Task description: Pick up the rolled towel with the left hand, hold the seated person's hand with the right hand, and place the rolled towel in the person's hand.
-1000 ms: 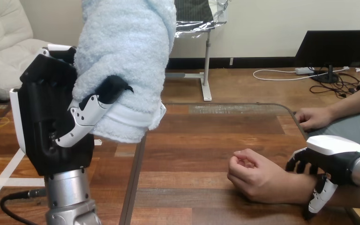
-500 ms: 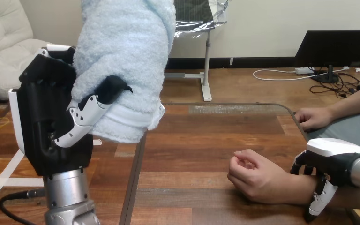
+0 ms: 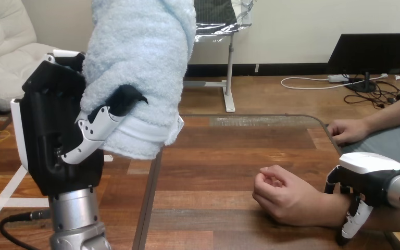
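Pale blue, fluffy rolled towel [image 3: 138, 67]: upright (white band at its lower end), raised clear of the table [image 3: 224, 151] near its left edge, gripped by the left hand [image 3: 57, 140]. Person's hand [image 3: 286, 198]: loosely curled, resting on the table, right side.

Person's hand [image 3: 286, 200] on wooden table [image 3: 229, 156]

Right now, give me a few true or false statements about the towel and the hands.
1. The left hand holds the rolled towel raised off the table. True.
2. The rolled towel lies in the person's nearer hand. False: that hand rests on the table with no towel in it.
3. The right hand clasps the person's wrist. True.
4. The person's nearer hand is spread flat. False: its fingers are curled.
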Robot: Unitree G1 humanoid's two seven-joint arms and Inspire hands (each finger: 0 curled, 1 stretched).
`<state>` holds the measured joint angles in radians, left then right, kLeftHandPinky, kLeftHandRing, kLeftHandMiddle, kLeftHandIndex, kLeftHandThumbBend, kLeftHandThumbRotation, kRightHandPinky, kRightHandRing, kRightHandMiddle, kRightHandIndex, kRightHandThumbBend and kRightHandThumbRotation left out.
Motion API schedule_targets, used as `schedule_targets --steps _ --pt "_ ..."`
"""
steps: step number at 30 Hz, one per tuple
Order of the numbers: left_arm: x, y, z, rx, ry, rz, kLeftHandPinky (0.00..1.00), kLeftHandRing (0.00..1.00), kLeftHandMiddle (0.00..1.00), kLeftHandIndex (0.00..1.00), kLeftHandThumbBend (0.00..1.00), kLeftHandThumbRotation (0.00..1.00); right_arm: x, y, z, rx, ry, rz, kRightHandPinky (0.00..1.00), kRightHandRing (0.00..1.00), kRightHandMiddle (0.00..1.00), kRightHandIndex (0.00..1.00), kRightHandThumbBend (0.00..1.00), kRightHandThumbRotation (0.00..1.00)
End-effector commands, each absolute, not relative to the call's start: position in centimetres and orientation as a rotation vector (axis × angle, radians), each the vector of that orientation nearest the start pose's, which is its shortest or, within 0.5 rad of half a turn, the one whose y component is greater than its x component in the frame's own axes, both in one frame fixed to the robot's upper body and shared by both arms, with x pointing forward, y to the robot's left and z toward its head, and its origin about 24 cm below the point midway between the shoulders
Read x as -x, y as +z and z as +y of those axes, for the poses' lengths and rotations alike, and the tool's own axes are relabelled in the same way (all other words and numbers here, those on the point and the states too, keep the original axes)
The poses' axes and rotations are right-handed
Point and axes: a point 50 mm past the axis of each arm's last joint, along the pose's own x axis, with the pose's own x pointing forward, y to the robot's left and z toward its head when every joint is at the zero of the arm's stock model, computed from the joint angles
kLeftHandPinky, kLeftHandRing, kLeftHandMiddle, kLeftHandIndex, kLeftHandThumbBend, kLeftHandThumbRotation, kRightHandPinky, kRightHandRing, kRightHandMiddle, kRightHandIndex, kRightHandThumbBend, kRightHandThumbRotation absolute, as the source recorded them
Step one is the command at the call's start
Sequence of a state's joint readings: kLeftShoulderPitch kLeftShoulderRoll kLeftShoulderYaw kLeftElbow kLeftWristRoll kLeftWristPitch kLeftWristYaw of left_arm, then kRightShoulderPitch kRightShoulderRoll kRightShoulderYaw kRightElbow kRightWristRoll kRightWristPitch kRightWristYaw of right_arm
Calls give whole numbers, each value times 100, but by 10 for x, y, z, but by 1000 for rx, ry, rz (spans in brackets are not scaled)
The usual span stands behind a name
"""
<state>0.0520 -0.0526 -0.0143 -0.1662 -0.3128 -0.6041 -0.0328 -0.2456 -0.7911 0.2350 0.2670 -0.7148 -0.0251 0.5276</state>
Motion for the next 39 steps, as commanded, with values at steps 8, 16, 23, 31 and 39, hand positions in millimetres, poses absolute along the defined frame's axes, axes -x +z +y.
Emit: schedule_targets --steps 8,16,23,31,39 --pt "-224 129 155 386 70 -787 24 30 37 39 45 0 -275 42 -271 1490 585 502 18 28 40 50 96 8" --pt "-225 129 156 376 73 -786 24 30 37 39 45 0 -274 42 -269 1473 587 498 26 39 48 46 93 8" --pt "-225 128 156 362 76 -789 24 30 37 40 46 0 -273 41 -269 1454 580 479 26 38 47 46 94 7" --pt "-226 127 155 364 76 -788 24 30 37 40 47 0 -273 41 -268 1434 576 479 25 36 45 47 94 4" --pt "-228 126 154 373 80 -773 24 30 37 39 48 0 -273 44 -269 1412 561 470 28 40 48 48 92 1"
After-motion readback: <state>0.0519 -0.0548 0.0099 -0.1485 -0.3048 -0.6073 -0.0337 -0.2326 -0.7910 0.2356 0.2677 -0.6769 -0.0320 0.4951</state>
